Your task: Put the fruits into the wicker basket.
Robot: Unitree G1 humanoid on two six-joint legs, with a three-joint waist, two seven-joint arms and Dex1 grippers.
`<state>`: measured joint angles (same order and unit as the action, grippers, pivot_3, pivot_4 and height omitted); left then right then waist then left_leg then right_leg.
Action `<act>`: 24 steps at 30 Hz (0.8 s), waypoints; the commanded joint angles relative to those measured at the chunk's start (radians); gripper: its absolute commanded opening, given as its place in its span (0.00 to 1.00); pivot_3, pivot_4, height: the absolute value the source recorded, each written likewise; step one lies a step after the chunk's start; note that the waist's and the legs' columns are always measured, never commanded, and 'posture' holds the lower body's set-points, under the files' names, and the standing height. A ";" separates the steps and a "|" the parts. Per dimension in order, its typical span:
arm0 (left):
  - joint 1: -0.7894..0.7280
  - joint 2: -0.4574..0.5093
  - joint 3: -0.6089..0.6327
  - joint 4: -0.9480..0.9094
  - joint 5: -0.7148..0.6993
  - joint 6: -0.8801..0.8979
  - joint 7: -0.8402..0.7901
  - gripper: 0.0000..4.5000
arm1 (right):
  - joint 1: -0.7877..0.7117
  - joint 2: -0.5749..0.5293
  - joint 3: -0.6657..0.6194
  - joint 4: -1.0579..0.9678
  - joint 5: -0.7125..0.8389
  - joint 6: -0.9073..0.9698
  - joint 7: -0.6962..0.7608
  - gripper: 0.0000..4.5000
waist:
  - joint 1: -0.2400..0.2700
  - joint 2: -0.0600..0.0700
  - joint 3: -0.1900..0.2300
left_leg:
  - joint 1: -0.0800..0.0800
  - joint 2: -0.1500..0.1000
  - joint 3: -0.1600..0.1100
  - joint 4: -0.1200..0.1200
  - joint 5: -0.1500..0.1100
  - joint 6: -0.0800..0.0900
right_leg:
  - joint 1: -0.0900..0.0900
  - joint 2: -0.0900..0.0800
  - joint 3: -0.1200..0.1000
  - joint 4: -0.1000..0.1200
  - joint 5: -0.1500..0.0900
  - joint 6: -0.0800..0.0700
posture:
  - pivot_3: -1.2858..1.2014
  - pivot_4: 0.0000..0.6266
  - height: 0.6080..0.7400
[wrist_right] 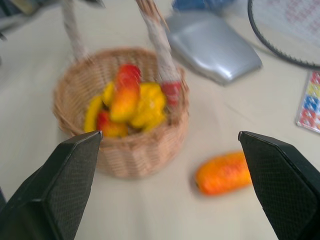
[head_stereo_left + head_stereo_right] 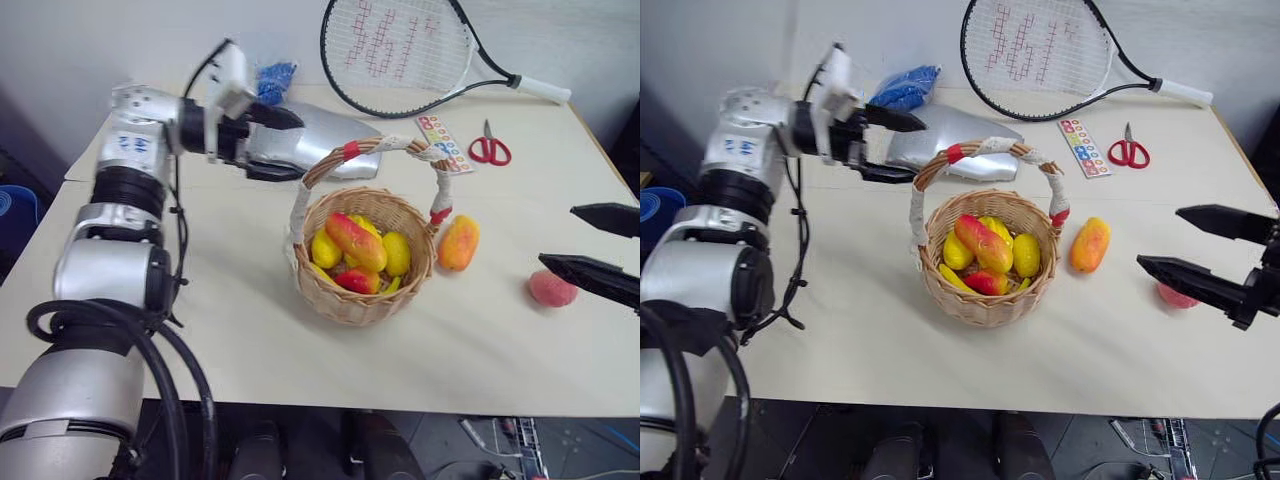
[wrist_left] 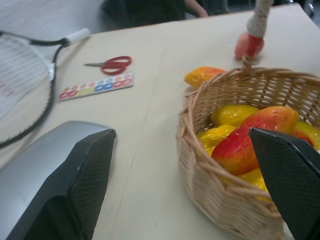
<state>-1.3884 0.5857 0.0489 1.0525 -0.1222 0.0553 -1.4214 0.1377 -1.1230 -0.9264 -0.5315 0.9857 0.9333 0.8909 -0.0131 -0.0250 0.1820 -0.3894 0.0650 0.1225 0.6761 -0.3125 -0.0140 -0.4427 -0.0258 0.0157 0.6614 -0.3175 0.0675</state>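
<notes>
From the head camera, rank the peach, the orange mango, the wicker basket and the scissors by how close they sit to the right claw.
1. Peach: right by the right claw, partly behind its lower finger.
2. Orange mango: on the table between claw and basket.
3. Wicker basket: mid-table, past the mango.

Scissors: at the table's far side by the racket; too close to call against the mango.

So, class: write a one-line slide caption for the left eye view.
Wicker basket holds several fruits; orange-yellow mango and peach remain on the table.

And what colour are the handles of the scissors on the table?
The scissors have red handles; the left eye view shows them best.
</notes>
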 commanded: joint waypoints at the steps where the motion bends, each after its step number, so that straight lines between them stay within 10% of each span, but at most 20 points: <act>1: 0.103 0.063 0.078 -0.272 -0.115 0.218 0.019 1.00 | -0.011 0.017 0.050 -0.004 -0.072 -0.073 0.000 1.00 | 0.000 0.000 0.000 | 0.000 0.000 0.000 0.001 0.000 0.000 | 0.000 0.000 0.000 0.000 0.000 0.000 | 0.52 0.24 1.00; 10: 0.677 0.324 0.296 -1.310 -0.613 0.878 0.071 1.00 | -0.011 0.089 0.127 -0.018 -0.041 -0.036 -0.051 1.00 | -0.016 -0.005 0.002 | -0.001 0.008 -0.004 0.006 -0.001 -0.006 | 0.000 -0.005 0.002 0.007 -0.001 -0.001 | 0.52 0.24 1.00; 24: 0.692 0.316 0.242 -1.461 -0.734 0.875 0.286 1.00 | -0.368 0.376 0.563 0.142 -0.235 -0.026 -0.501 1.00 | -0.023 -0.004 0.002 | 0.023 0.002 -0.005 0.001 -0.003 -0.008 | 0.024 0.000 0.008 -0.001 -0.002 -0.002 | 0.52 0.24 1.00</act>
<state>-0.6935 0.8868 0.2828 -0.3842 -0.8352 0.9478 -1.1465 -0.1977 -0.7688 -0.3869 -0.4101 0.7918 0.9144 0.4629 -0.0360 -0.0289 0.1843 -0.3680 0.0676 0.1176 0.6776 -0.3156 -0.0229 -0.4210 -0.0256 0.0247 0.6611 -0.3195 0.0658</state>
